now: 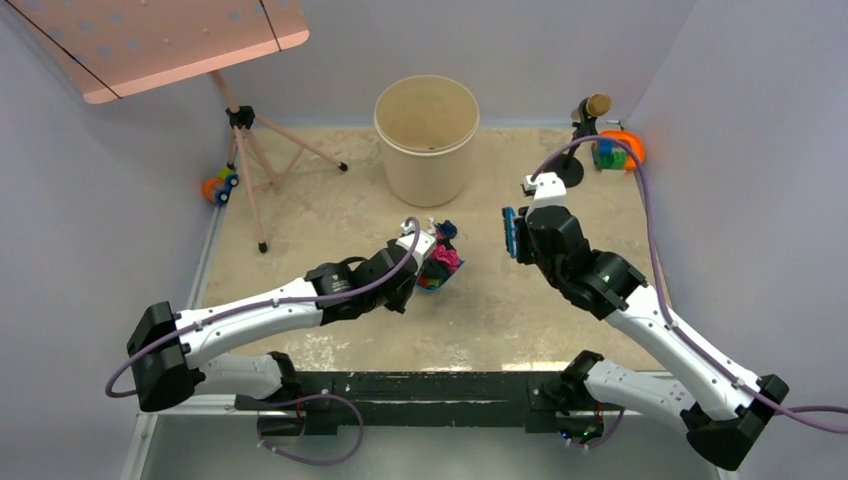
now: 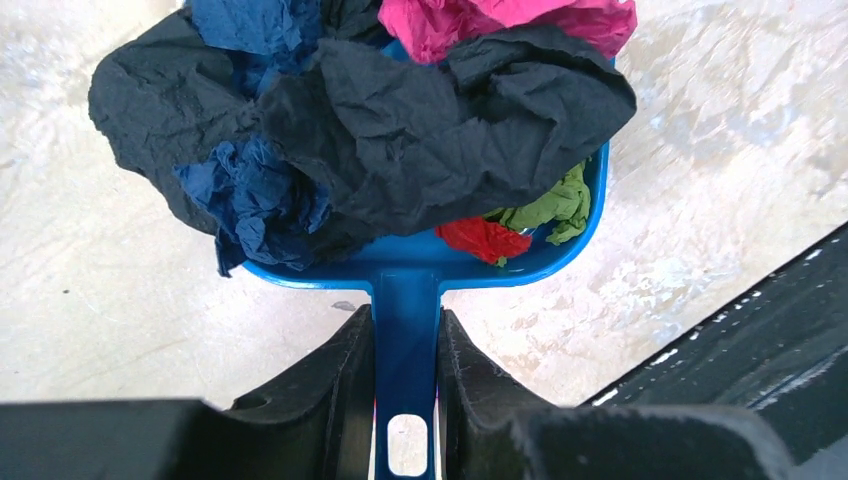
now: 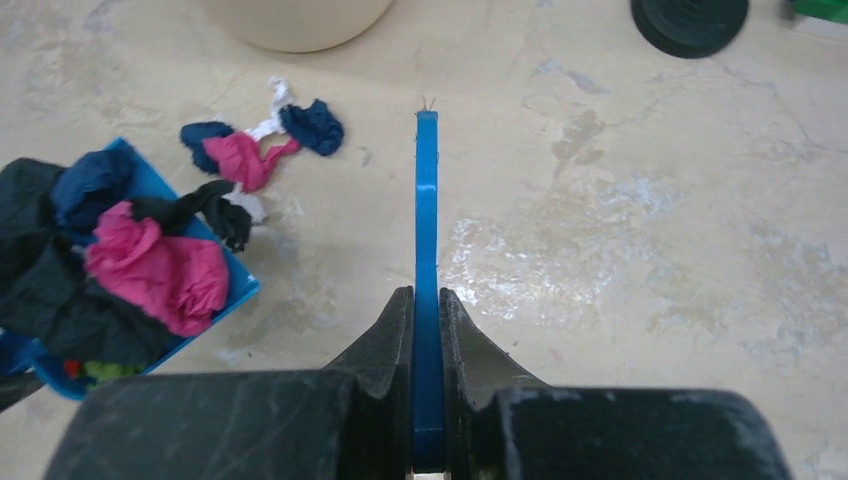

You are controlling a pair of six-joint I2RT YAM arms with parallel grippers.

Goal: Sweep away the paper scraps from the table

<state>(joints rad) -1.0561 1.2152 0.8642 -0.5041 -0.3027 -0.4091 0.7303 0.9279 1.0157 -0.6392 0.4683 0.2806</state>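
Observation:
My left gripper (image 1: 418, 256) (image 2: 405, 320) is shut on the handle of a blue dustpan (image 1: 436, 282) (image 2: 420, 268). The pan is heaped with paper scraps (image 2: 400, 130) in black, dark blue, pink, green and red, and is held near the beige table (image 1: 500, 310); I cannot tell if it touches. My right gripper (image 1: 522, 236) (image 3: 427, 295) is shut on a small blue brush (image 1: 509, 232) (image 3: 427, 200), seen edge-on, to the right of the pan. A few loose scraps (image 1: 446, 231) (image 3: 250, 160), pink, dark blue and white, lie on the table just beyond the pan (image 3: 235, 290).
A tall beige bucket (image 1: 427, 138) (image 3: 295, 20) stands behind the scraps. A tripod (image 1: 250, 150) with a pink board stands at the back left, with a toy (image 1: 220, 185) beside it. A black stand (image 1: 575, 165) and toys (image 1: 615, 150) are at the back right. A black rail (image 1: 420, 385) runs along the near edge.

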